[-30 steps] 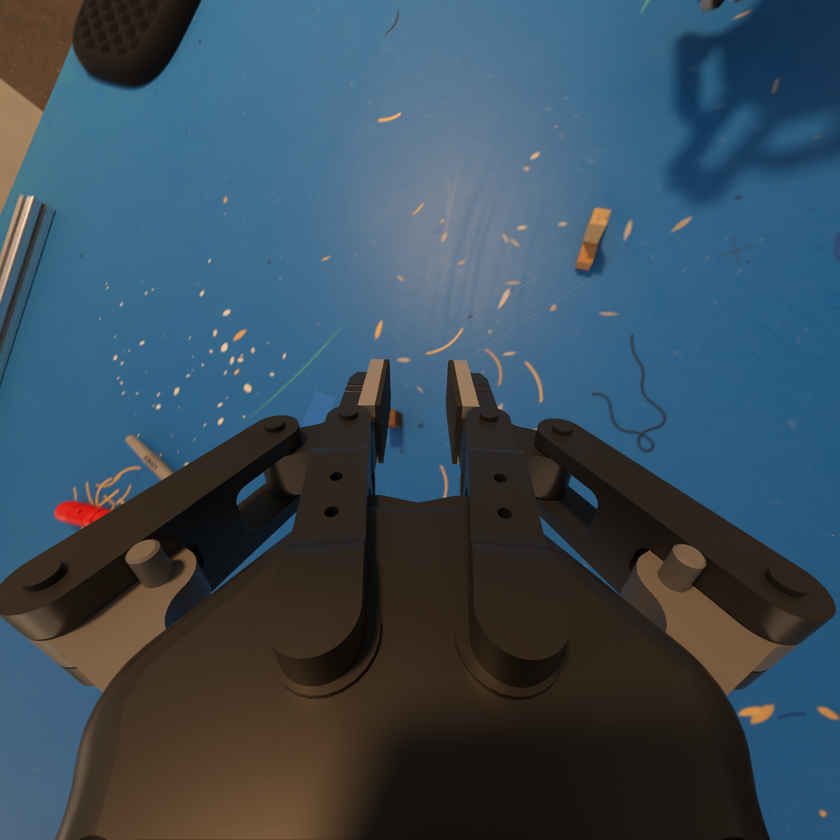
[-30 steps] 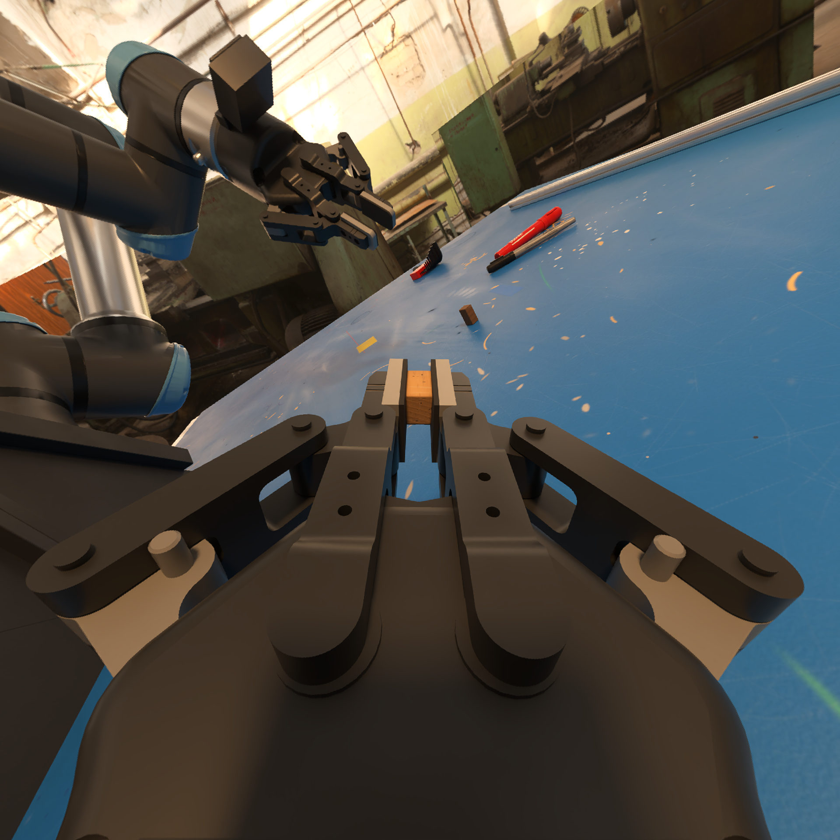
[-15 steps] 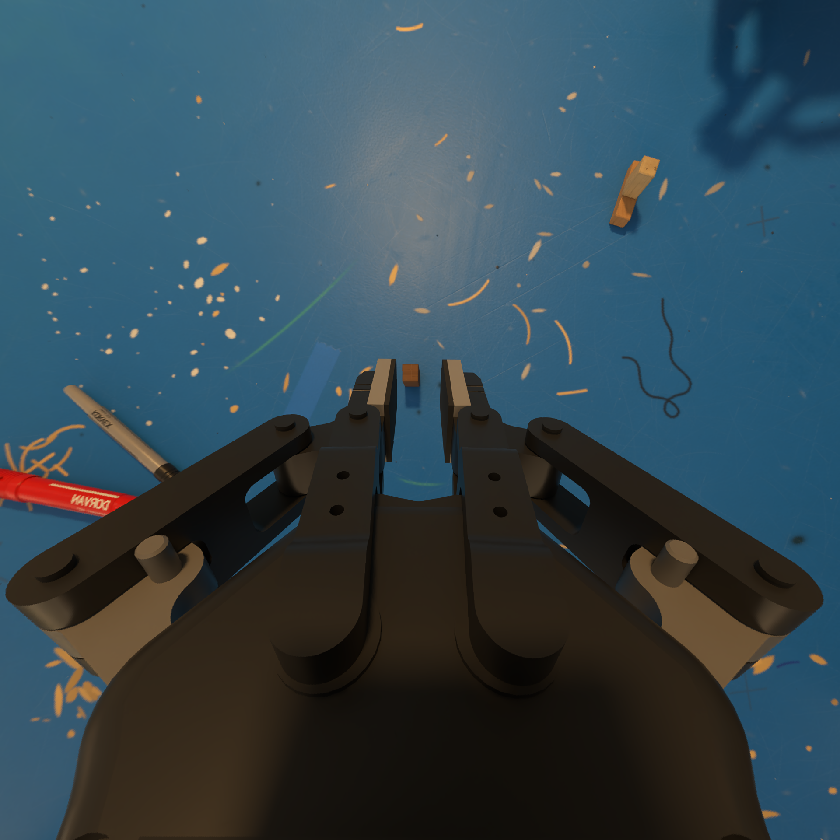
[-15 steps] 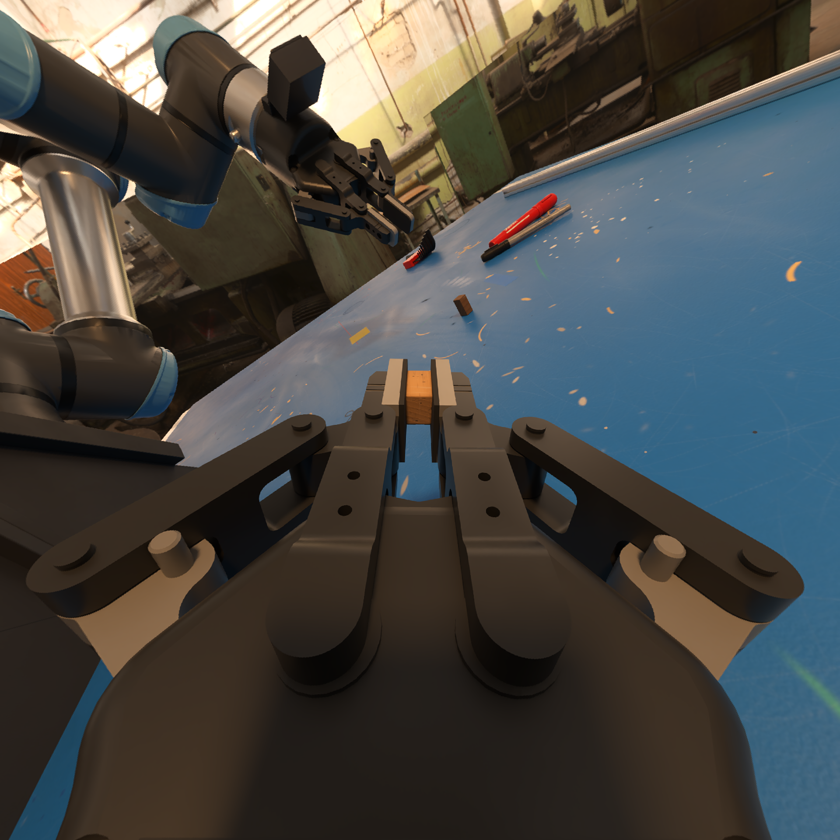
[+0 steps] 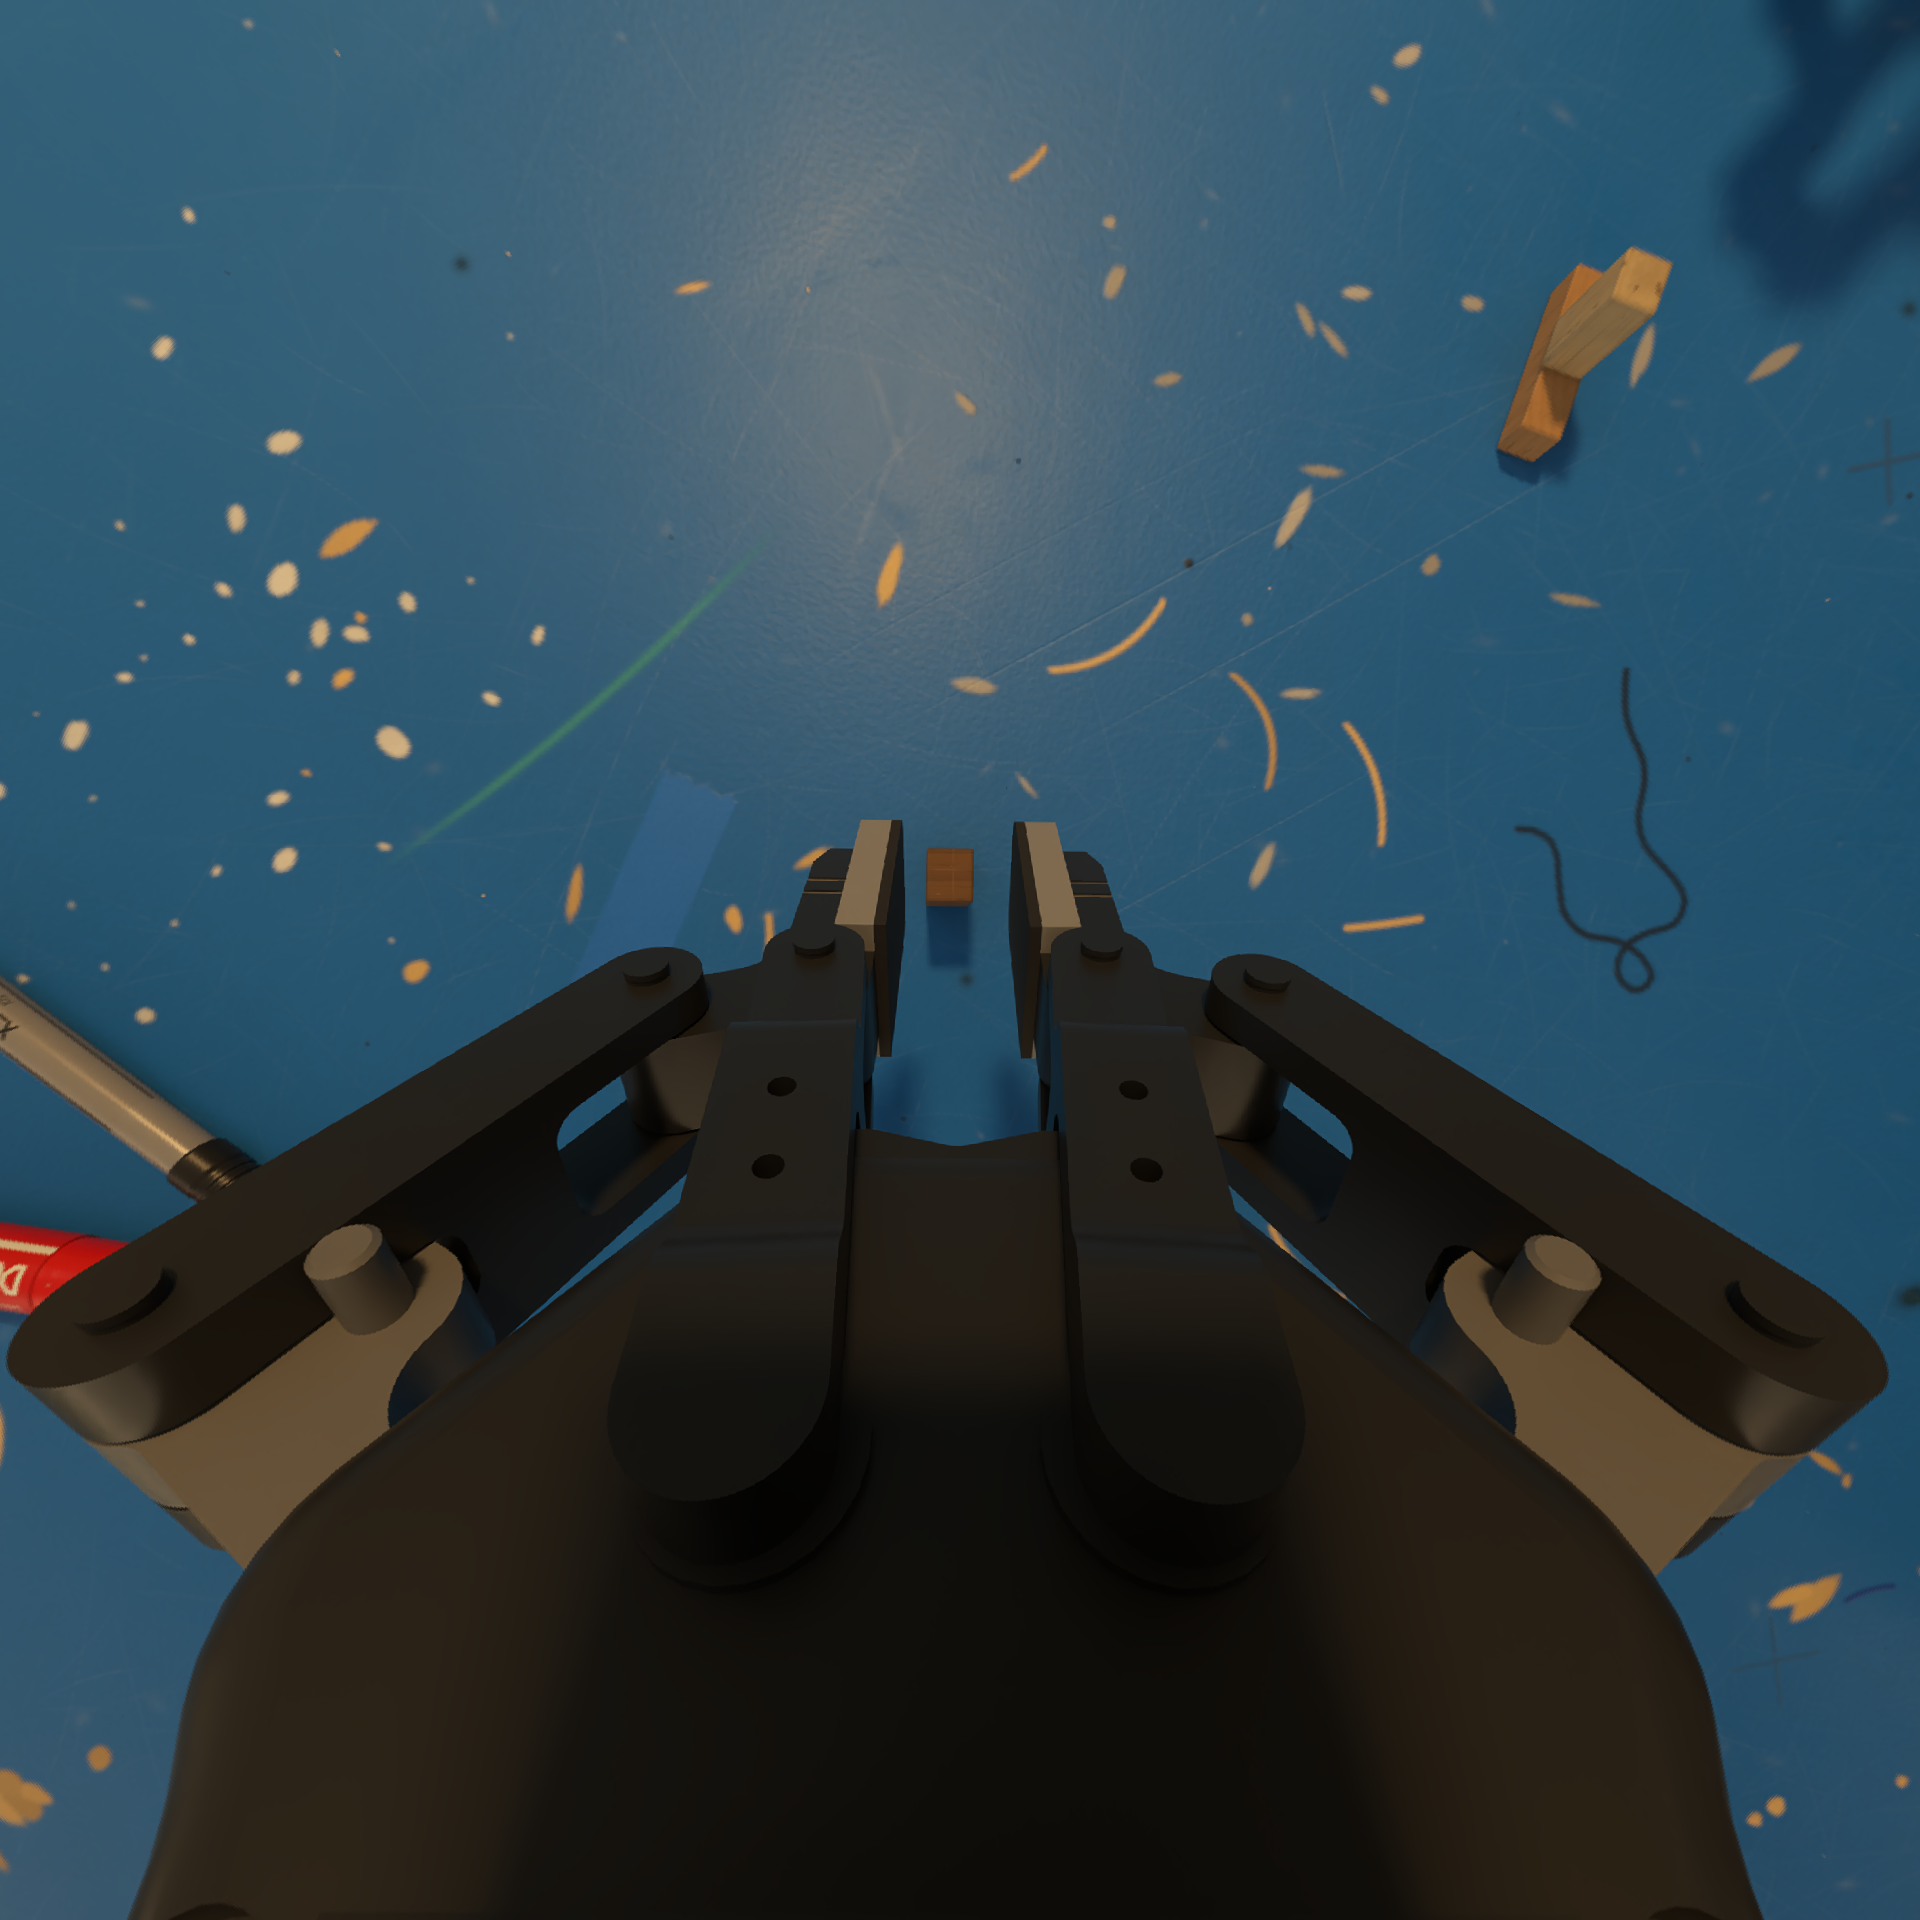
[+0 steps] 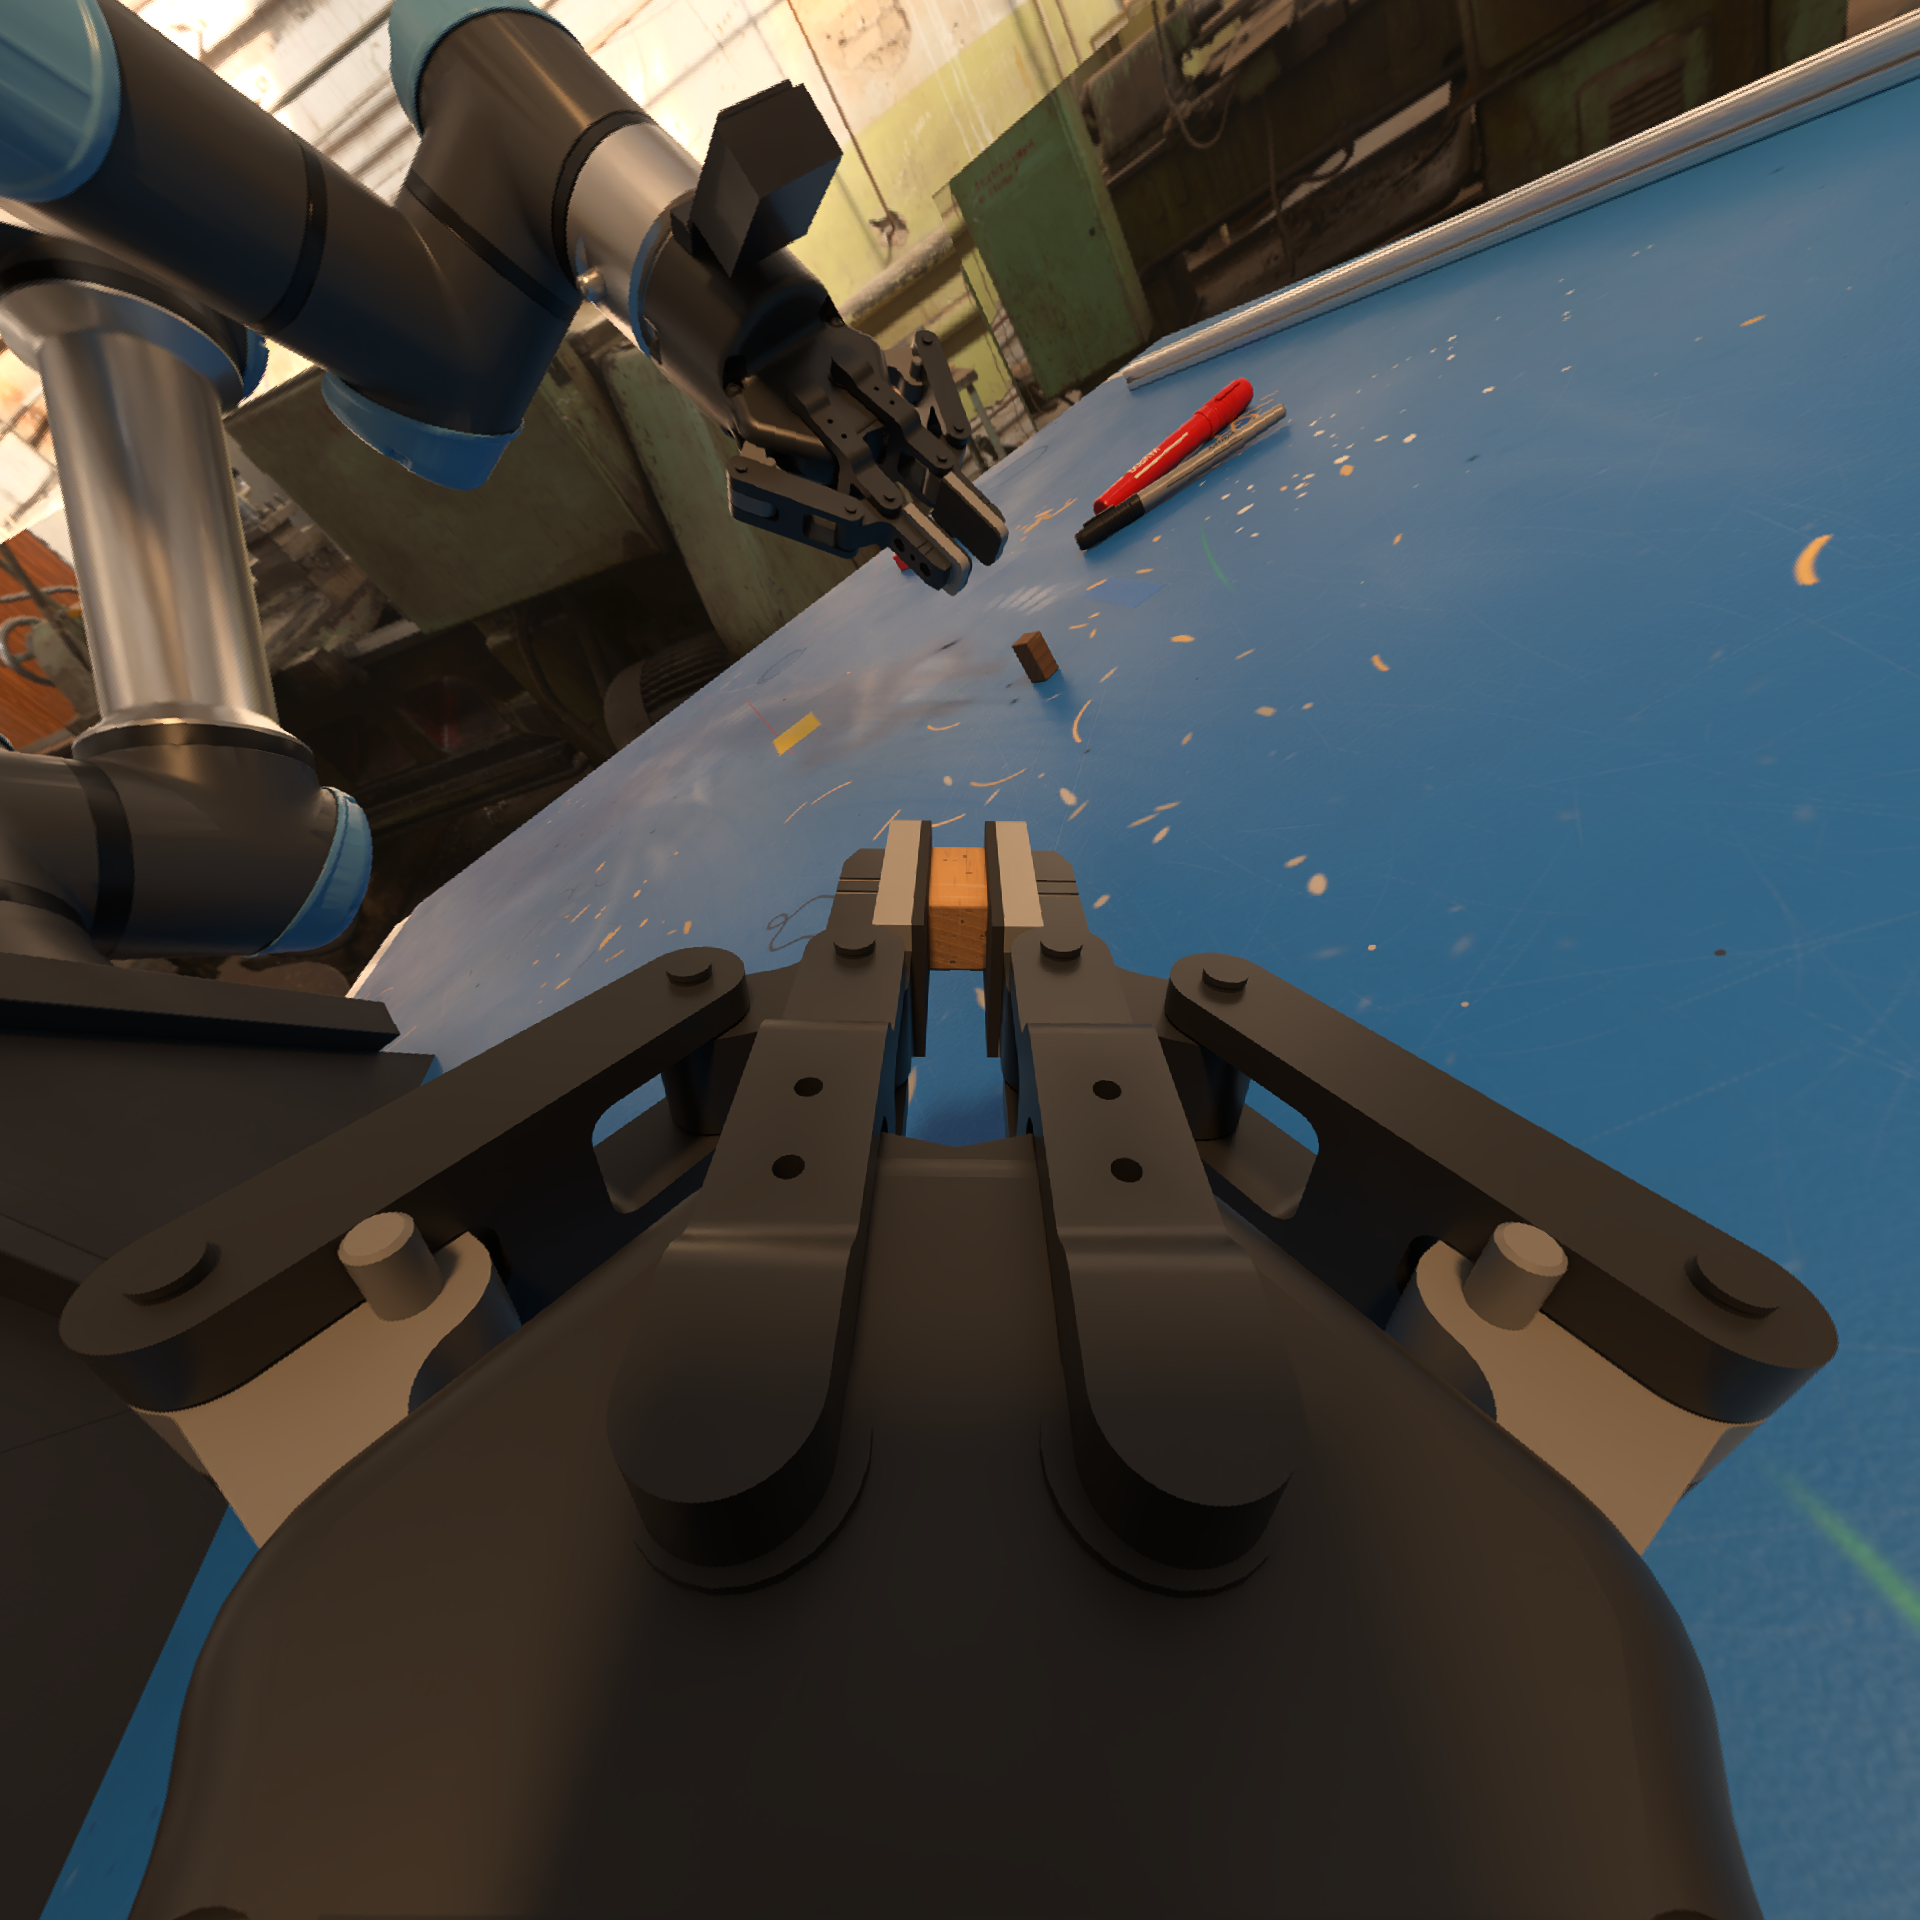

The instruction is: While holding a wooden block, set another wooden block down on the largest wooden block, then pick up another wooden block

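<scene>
Right end effector (image 6: 957,883) clamped tight on pale wooden cube (image 6: 956,902), raised over blue bench (image 6: 1507,831). Left end effector (image 5: 954,878) hovering above bench, partly open, gripping nothing, framing small dark block (image 5: 949,875) lying on the surface below. Farther right, light wooden block (image 5: 1605,312) standing upright on largest block (image 5: 1538,400). Near left, red marker (image 5: 42,1262) and grey pen (image 5: 114,1101).

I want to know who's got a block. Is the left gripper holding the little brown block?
No, the left gripper is open and hangs above the small brown block, which lies on the blue table.
</scene>
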